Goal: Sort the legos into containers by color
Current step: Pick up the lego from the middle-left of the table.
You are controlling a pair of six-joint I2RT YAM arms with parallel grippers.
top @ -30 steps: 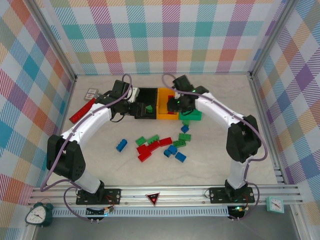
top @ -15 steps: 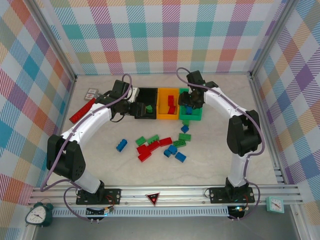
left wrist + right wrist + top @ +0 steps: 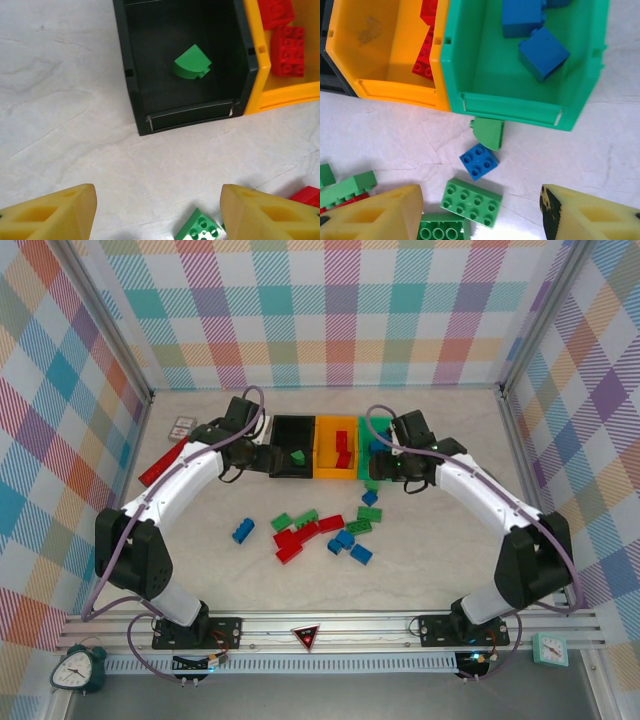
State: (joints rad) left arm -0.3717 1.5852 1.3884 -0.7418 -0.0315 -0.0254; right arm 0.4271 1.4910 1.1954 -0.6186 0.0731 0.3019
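Seen from above, a pale marbled tabletop (image 3: 450, 570) sits inside pastel plaid walls (image 3: 330, 310). A black plastic bin (image 3: 295, 430), an orange plastic bin (image 3: 335, 476) and a green plastic bin (image 3: 367, 425) stand side by side in a row at upper centre. Loose red, green and blue studded bricks (image 3: 320, 530) lie scattered below them, with bare surface toward the lower left and right. In the left wrist view the left claw (image 3: 157, 210) hangs spread and empty at the bottom edge. The black bin lies above it and holds one green quarter-round brick (image 3: 192, 62), and bare tabletop spreads to the left. In the right wrist view the right claw (image 3: 482, 215) is likewise spread and empty at the bottom. A long green studded brick (image 3: 471, 201) lies between its fingers and a small square blue brick (image 3: 479, 161) just above. A second green rounded brick (image 3: 489, 132) sits against the green bin's near wall, and blue blocks (image 3: 543, 52) lie inside that bin.
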